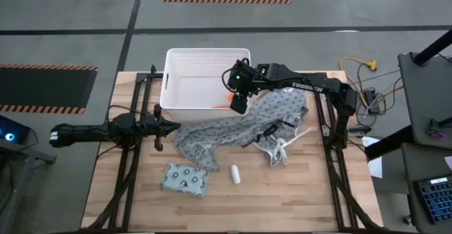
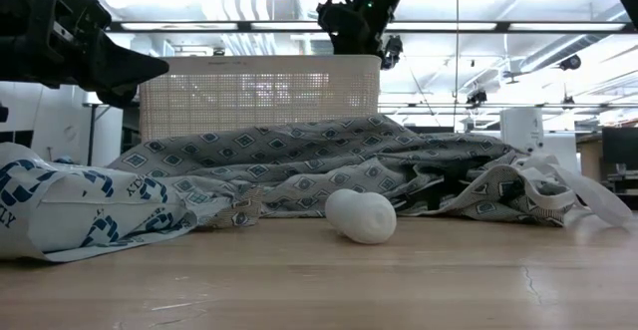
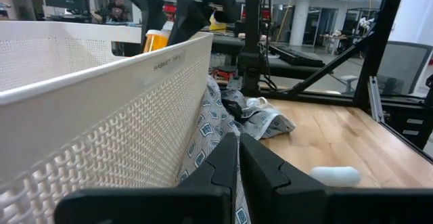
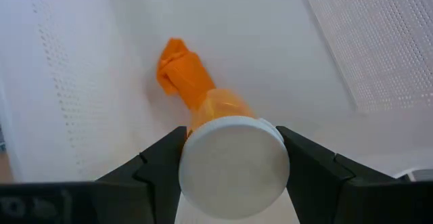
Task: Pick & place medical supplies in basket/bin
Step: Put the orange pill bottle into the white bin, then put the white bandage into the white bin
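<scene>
The white ribbed bin stands at the table's far middle. My right gripper hovers over the bin's near right corner, shut on the orange bottle, which also shows above the bin's rim in the left wrist view. The white short cylinder lies on its side on the wood nearer the front. The pale green dotted packet lies flat to its left. The white disc is out of view. My left gripper waits shut, level, left of the grey gown. My right gripper pinches the orange bottle at its white cap, one finger on each side of the cap's rim. The fingers come from above, pointing down into the bin. The bottle hangs below them, lifted clear, its orange body aimed at the bin's floor.
The grey patterned gown with white ties sprawls across the table's middle, its far edge against the bin's near wall. Bare wood lies near the front edge and the right side. Cables and a stand sit beyond the table's right edge.
</scene>
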